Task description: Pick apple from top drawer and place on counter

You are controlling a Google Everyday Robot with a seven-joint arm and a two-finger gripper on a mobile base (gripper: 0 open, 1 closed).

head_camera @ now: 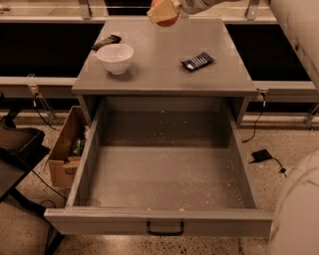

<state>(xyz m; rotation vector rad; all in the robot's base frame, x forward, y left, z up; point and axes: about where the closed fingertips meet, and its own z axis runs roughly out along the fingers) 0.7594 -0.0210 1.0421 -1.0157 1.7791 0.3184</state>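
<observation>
My gripper (164, 12) is at the top edge of the view, above the far part of the counter (159, 69). It is shut on the red-orange apple (168, 21), which peeks out below the pale fingers (160, 11) and hangs above the surface. The top drawer (159, 169) stands pulled fully out below, its speckled floor bare, with the black handle (165, 230) on its front panel. My white arm runs off the top right.
A white bowl (115, 57) stands on the counter's left. A dark snack packet (198, 61) lies on its right and a black object (106, 42) at its far left edge. A cardboard box (67, 147) sits on the floor left of the drawer.
</observation>
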